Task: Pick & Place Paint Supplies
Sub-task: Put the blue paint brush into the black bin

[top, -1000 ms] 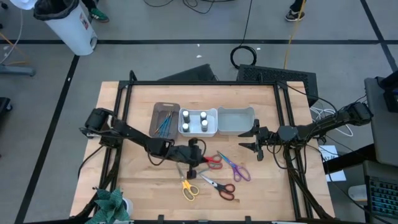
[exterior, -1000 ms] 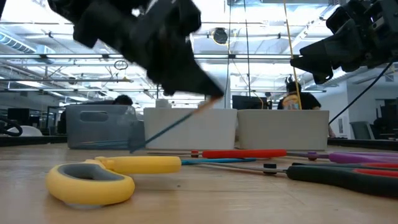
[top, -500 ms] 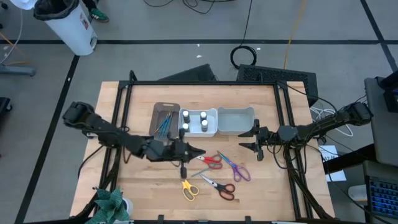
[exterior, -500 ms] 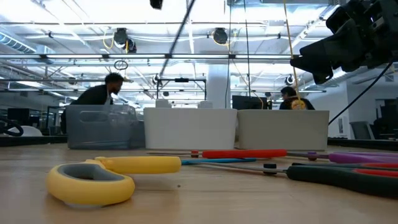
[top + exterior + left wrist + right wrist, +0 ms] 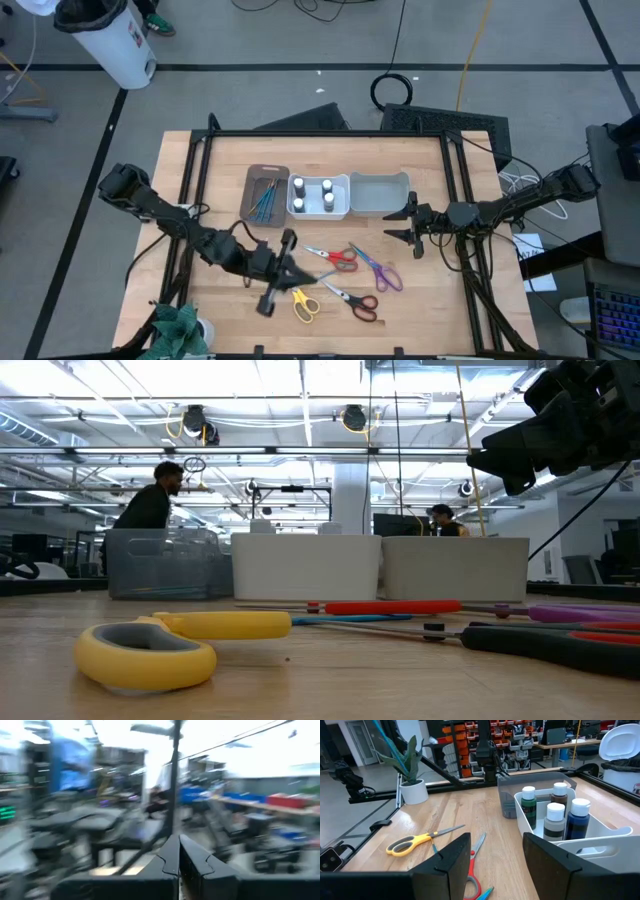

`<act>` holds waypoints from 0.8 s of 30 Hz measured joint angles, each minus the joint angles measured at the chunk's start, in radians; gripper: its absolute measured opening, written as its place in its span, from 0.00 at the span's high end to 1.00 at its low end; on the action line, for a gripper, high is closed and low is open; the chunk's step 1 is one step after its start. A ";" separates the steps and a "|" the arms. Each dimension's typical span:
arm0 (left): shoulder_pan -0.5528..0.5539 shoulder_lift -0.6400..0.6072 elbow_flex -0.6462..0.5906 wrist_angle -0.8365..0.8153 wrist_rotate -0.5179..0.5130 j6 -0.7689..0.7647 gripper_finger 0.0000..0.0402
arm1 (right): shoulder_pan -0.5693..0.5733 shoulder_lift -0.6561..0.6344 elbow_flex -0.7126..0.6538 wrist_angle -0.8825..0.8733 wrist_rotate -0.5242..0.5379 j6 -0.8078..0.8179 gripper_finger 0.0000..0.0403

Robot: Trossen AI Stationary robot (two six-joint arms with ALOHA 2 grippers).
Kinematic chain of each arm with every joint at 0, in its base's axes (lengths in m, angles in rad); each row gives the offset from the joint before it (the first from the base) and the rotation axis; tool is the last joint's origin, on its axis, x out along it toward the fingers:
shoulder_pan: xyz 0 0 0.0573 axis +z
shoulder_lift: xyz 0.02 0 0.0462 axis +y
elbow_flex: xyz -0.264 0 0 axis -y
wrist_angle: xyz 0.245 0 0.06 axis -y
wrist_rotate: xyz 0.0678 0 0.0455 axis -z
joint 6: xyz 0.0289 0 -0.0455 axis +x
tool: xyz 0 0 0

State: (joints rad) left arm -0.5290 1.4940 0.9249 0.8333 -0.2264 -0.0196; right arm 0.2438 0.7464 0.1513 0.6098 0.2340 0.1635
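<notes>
My left gripper [image 5: 270, 295] is raised above the near middle of the table, over the yellow scissors [image 5: 303, 302], and is shut on a thin brush [image 5: 173, 780]. Red scissors [image 5: 335, 257], purple scissors [image 5: 380, 270] and black-and-red scissors [image 5: 352, 300] lie flat on the wood. Another teal brush [image 5: 340, 620] lies beside the red handle. White-capped bottles [image 5: 555, 812] stand in the white bin [image 5: 318, 197]. More brushes [image 5: 265, 198] lie in the brown bin. My right gripper [image 5: 492, 855] is open and hovers near the grey bin [image 5: 378, 192]. My left gripper pinches the thin brush between its two shut fingers [image 5: 192, 857]. The brush shaft [image 5: 172, 827] comes out from between the fingertips and hangs down at a slant, across the line of the fingers. It is lifted clear of the table. Which end of the brush is held does not show.
The three bins stand in a row at the table's far middle. A black frame [image 5: 200, 180] runs round the tabletop. A potted plant [image 5: 412, 785] stands at the near left corner. People stand in the room beyond the table in the low view.
My left gripper has risen from the table by the red scissors, carrying the thin brush up with it. It has swung toward the near edge and tipped upward. My right arm has kept still.
</notes>
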 joint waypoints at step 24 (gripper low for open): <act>-0.017 0.000 0.000 0.065 0.361 -0.133 1.00 | 0.000 0.000 0.000 0.000 0.000 0.000 0.58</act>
State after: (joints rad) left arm -0.5465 1.4937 0.9249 0.8985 0.1343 -0.1524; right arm 0.2440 0.7464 0.1513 0.6097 0.2340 0.1637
